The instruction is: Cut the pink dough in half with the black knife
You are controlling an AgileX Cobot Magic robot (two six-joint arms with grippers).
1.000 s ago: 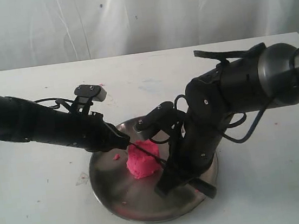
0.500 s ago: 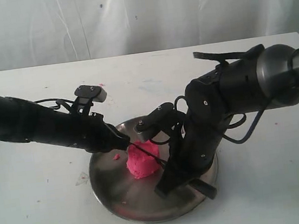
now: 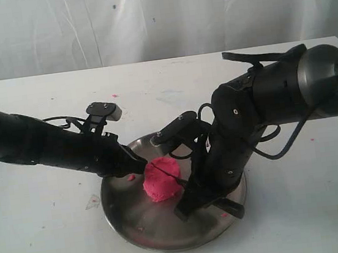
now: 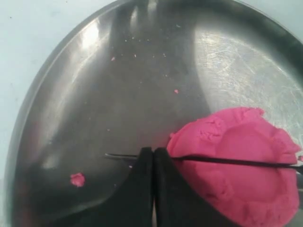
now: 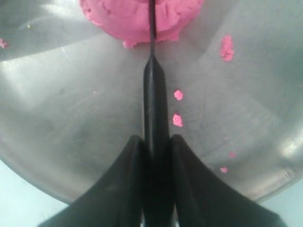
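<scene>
The pink dough [image 3: 161,180] lies as one lump near the middle of the steel plate [image 3: 131,220]. The black knife's blade [image 3: 166,172] lies across the top of the lump and has sunk into it. My right gripper [image 3: 193,194] is shut on the knife's handle [image 5: 154,109] at the lump's right, with the blade running into the dough [image 5: 142,16]. My left gripper [image 4: 154,151] is shut. Its fingertips rest against the thin blade [image 4: 227,161] just past the edge of the dough [image 4: 236,189], near the blade's tip.
Small pink crumbs [image 5: 226,47] lie scattered on the plate [image 5: 71,118], one [image 3: 131,177] close to the left gripper [image 3: 141,164]. The plate sits on a white table [image 3: 47,240] with a white curtain behind. Both black arms crowd over the plate.
The blade has pressed down from the top of the dough into it, leaving a groove. The left arm has dropped slightly, and the right arm has shifted a little.
</scene>
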